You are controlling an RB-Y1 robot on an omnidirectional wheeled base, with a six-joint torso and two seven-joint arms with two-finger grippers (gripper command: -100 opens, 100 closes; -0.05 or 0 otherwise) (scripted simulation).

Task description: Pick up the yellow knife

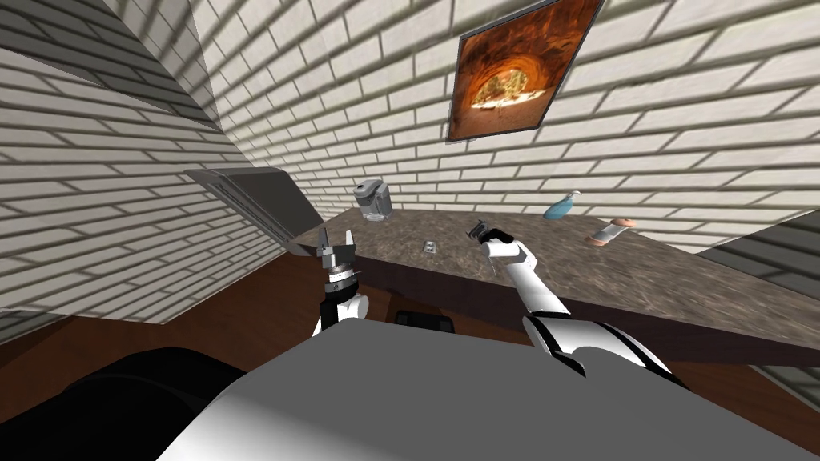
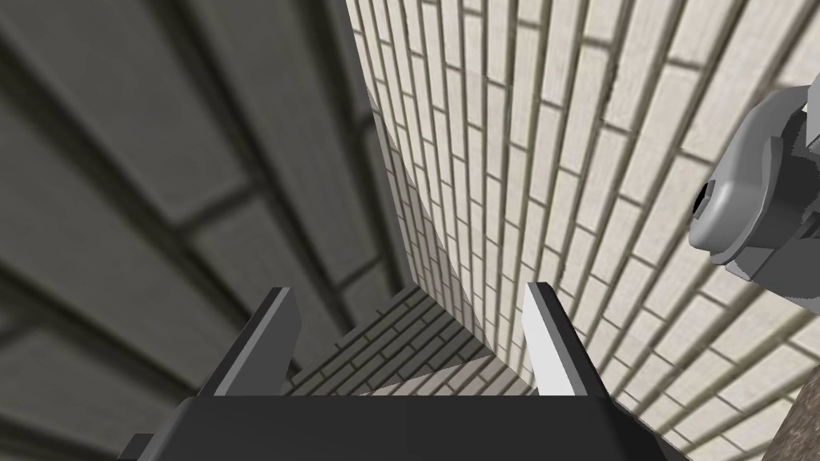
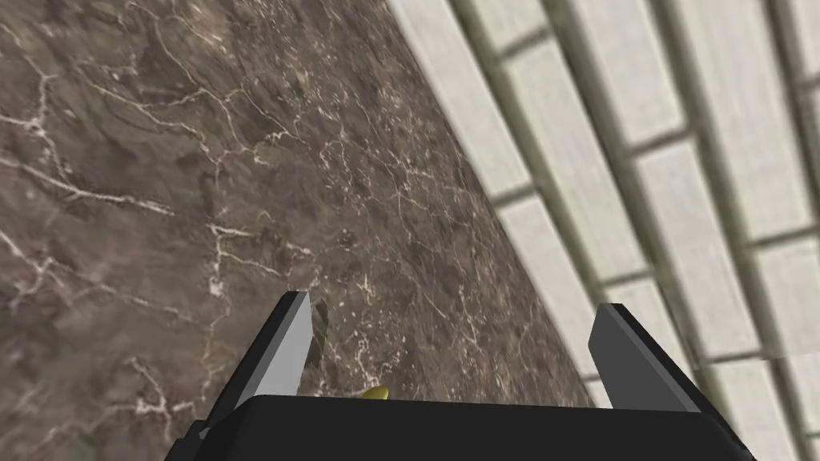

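Soft even light, one brick wall (image 2: pixel 120 160) dim and blurred, corners splayed.

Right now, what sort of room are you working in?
Probably a kitchen: a dark marbled counter runs along a white brick wall, and on it stand a grey coffee maker and a blue soap bottle.

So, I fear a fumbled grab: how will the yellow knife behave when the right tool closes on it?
Only a yellow tip of the knife shows, near the base of the open right tool. It probably lies flat, giving little to pinch. The marbled counter looks smooth, so it may skid.
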